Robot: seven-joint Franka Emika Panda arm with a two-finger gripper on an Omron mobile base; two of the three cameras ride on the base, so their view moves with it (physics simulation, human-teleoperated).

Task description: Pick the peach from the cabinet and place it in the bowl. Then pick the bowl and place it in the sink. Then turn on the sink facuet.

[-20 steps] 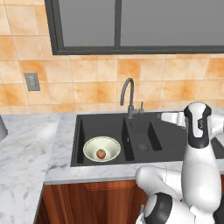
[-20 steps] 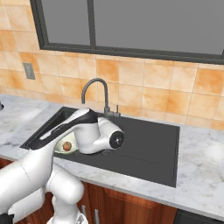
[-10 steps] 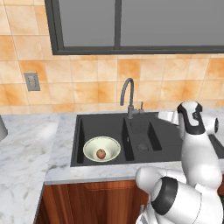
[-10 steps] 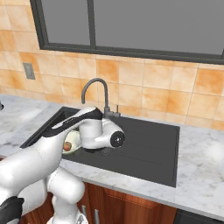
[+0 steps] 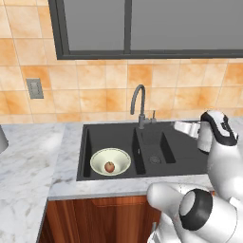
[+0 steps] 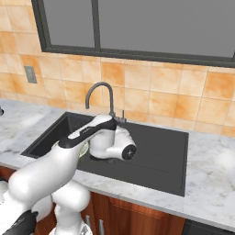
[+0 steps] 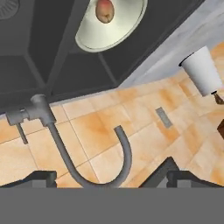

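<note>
Marble counter [image 5: 28, 161], black sink [image 5: 118, 137]: the bowl [image 5: 110, 161] holding the peach [image 5: 109, 166] sits in the left basin. Arm bent over the right basin, gripper [image 7: 109, 177] spread wide, empty, facing the faucet [image 7: 65, 144] at 12 o'clock.

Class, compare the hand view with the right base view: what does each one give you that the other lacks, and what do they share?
Hand view: the peach lying in the bowl. Right base view: the wooden cupboard under the counter. Both: the faucet, the black sink and the wall socket.
</note>
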